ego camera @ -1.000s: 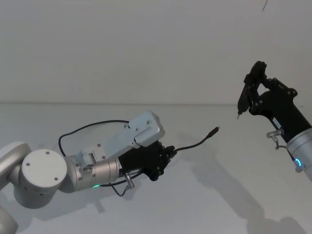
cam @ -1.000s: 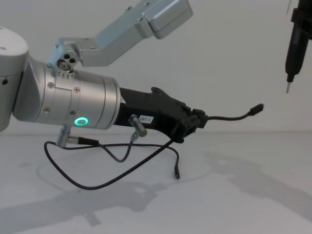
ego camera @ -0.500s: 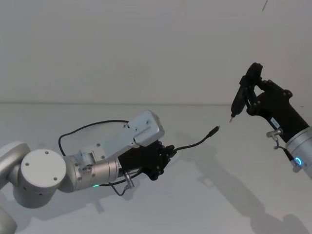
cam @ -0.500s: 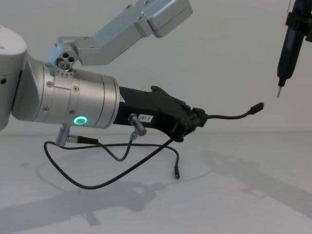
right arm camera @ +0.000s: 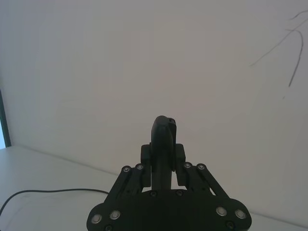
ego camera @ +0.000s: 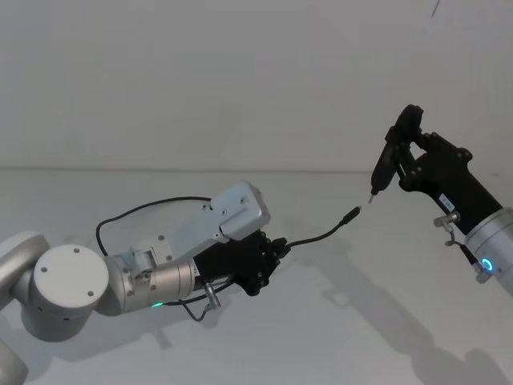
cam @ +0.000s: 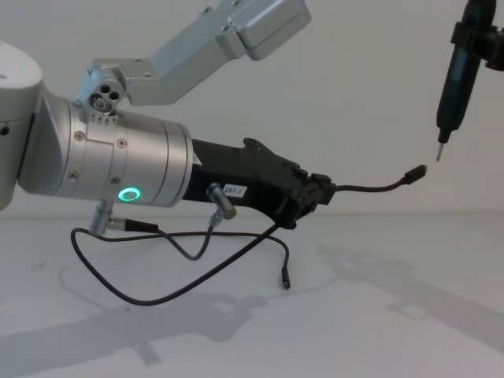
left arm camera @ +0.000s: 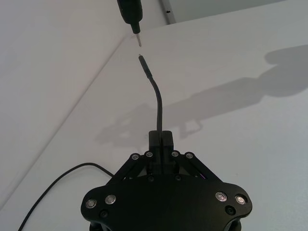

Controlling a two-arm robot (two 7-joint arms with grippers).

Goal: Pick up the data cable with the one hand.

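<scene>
The left claw [ego camera: 272,255] was clamped on the cable [ego camera: 321,237], lifted clear of the tabletop [ego camera: 337,321]. Its free end stuck out towards the right, plug [cam: 416,172] just below the tip of the tool [cam: 455,79] gripped in the right claw [ego camera: 407,160].

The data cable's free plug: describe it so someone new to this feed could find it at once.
Start at the left end effector, the black clamp on the fat silver cylinder, shut on the data cable. From its fingers a short stretch of cord arches up into the air towards the right arm. The plug is the small black tip at its end, just below the metal point of the slim black tool held by the right end effector.
</scene>
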